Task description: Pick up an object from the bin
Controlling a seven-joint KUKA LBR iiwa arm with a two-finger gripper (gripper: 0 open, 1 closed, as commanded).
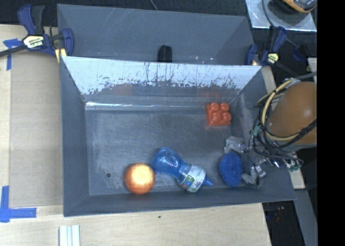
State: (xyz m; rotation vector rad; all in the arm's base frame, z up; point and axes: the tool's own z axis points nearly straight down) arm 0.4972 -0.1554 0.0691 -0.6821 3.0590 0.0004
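So the arm [294, 113] comes in over the bin's right wall. The rounded orange-brown cover on its wrist sits just outside and above that wall, with a bunch of black cables [263, 131] looped around it. From there the wrist angles down and to the left, into the near right corner.

The bin [161, 40] is plain grey metal with sloped walls. The far wall is pretty scuffed, with a band of dark scratches and drips running along it. The floor is flat and mostly bare, and there are four loose things on it:

- An orange-red studded block [218, 114] sits toward the far right, well apart from the rest.
- An orange ball [140, 178] is along the near wall, left of centre.
- A blue plastic bottle [178, 168] lies on its side just beside the ball, with its labelled end pointing right.
- A blue fuzzy lump [230, 169] sits near the right end of the near wall.

The tool [243, 159] is down low in that near right corner, right up against the blue fuzzy lump's right side, and it looks like it's touching it. Honestly I can't tell whether the tool is spread or pressed together, since the metal bits and cables all blur together there. I also can't tell whether the lump is actually pinched.
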